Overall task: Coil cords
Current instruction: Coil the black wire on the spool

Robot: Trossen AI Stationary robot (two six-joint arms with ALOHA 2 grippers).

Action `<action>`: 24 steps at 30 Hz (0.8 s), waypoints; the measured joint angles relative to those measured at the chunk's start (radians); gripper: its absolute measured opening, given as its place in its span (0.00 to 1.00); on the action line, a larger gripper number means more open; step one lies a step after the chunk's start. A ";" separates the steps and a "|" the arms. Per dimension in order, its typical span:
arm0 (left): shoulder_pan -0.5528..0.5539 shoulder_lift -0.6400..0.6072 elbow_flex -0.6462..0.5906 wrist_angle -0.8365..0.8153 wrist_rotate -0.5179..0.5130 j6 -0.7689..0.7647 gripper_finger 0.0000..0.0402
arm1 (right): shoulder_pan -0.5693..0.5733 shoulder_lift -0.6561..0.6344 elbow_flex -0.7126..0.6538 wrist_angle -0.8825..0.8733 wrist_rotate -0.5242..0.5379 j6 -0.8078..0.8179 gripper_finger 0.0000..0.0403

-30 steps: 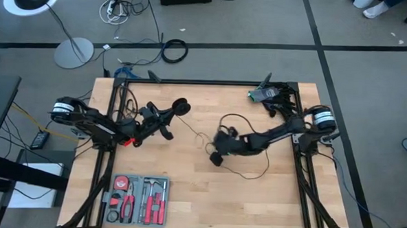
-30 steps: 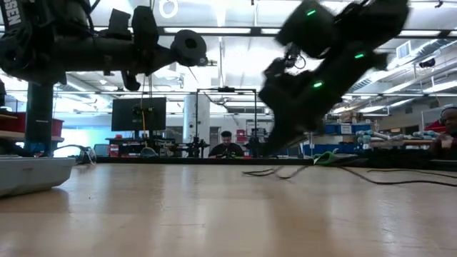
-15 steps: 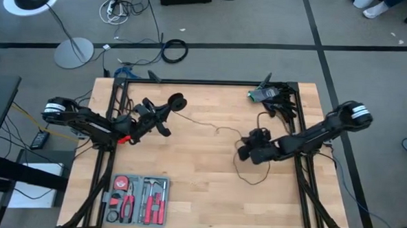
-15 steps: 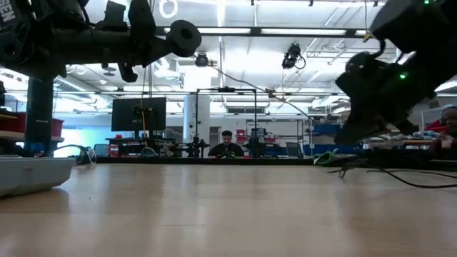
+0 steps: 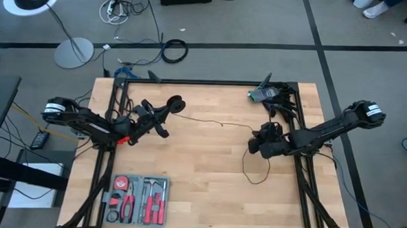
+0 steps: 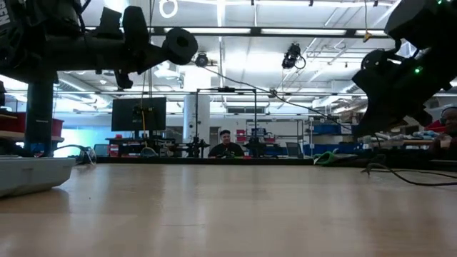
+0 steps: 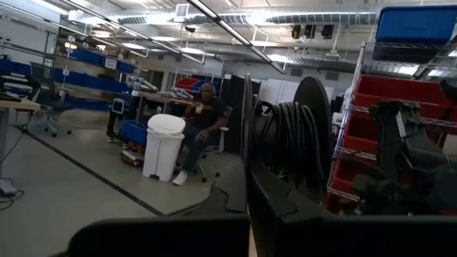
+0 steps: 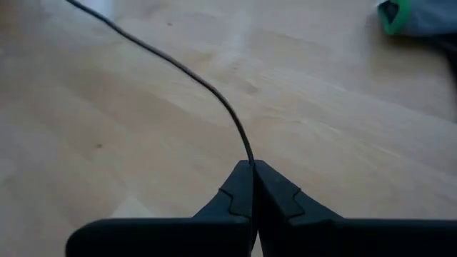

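Note:
The cord is one thin black wire (image 5: 217, 122) ending in a round black puck (image 5: 178, 104), with wire wound on it (image 7: 289, 143). My left gripper (image 5: 171, 107) is at the table's left, above the wood, shut on the puck. From there the wire spans almost straight to my right gripper (image 5: 254, 145) at the table's right, which is shut on it. Beyond that gripper a slack loop (image 5: 254, 177) lies on the wood. In the low view the wire (image 6: 285, 100) slopes down from the puck (image 6: 180, 45). My left gripper holds the puck at its fingertips (image 7: 265, 191), coming about level from the table's left; the puck is lifted clear of the table. The fingers hide which part of the puck they are on. My right gripper pinches the wire (image 8: 249, 158) between its two fingertips, slanting down from the table's right. The wire leaves the fingertips toward the puck, clear of the wood and nearly straight.
A grey tool tray (image 5: 136, 198) with red-handled tools sits at the near left. A pair of grey and black work gloves with green cuffs lies at the far right corner. Black frame rails (image 5: 301, 166) run along both table sides. A person sits in the room beyond (image 6: 226, 145).
My right gripper has travelled from the table's middle toward its right edge, rolling as it went and staying shut on the wire. The loose loops between the grippers have been drawn out into a nearly straight span. The puck has stayed in my left gripper.

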 joint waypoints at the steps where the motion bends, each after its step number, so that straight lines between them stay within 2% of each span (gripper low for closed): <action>1: 0.000 0.000 -0.007 0.000 0.007 -0.003 0.00 | 0.000 -0.005 0.000 0.003 -0.002 -0.008 0.01; 5: -0.001 0.000 -0.023 0.010 0.015 -0.028 0.00 | 0.000 -0.010 0.000 -0.016 -0.005 -0.029 0.04; 10: -0.001 0.001 -0.039 0.031 0.015 -0.030 0.00 | -0.005 -0.010 0.000 -0.118 -0.008 0.052 0.01; 24: -0.002 0.001 -0.039 0.012 0.033 -0.049 0.00 | -0.005 -0.010 0.000 -0.244 -0.011 0.139 0.03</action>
